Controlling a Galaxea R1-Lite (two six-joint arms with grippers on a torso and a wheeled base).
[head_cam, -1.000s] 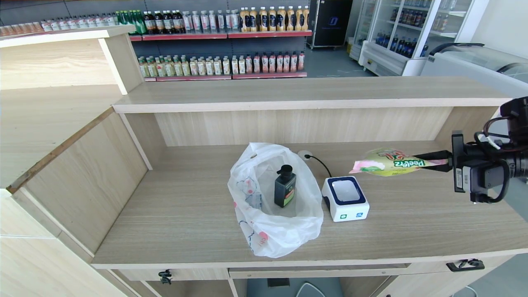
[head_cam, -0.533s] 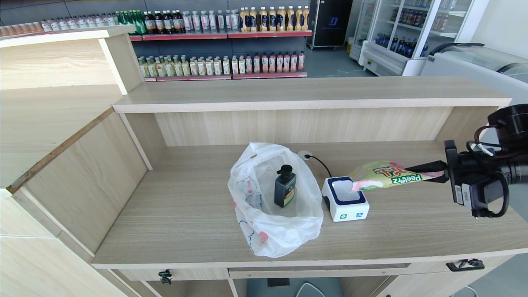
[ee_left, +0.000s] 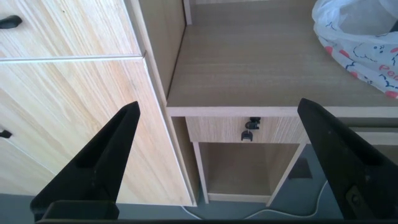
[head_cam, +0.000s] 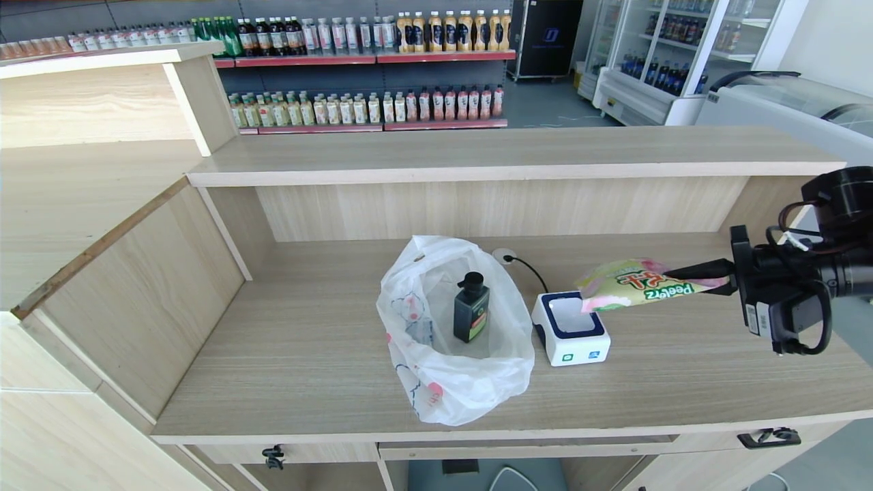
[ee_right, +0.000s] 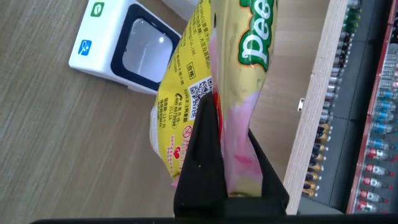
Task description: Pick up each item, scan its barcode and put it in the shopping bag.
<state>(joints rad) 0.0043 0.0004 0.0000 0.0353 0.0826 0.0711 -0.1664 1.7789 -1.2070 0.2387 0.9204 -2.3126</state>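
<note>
Right gripper (head_cam: 690, 278) clamped on snack pouch (head_cam: 631, 285) | scanner (head_cam: 569, 329) below pouch's far end | left gripper (ee_left: 214, 155) wide open, empty

Right arm out level with a packet in its grip, left gripper spread wide.

The right arm (head_cam: 829, 273) is stretched in from the right side with its wrist roughly horizontal. The right gripper (head_cam: 685, 278) points toward the robot's left, its two black fingers closed flat on one end of a snack packet (head_cam: 631, 288), one finger on each face. The left gripper (ee_left: 219, 106) points forward, its fingers (ee_left: 99, 165) far apart with nothing between them.
</note>
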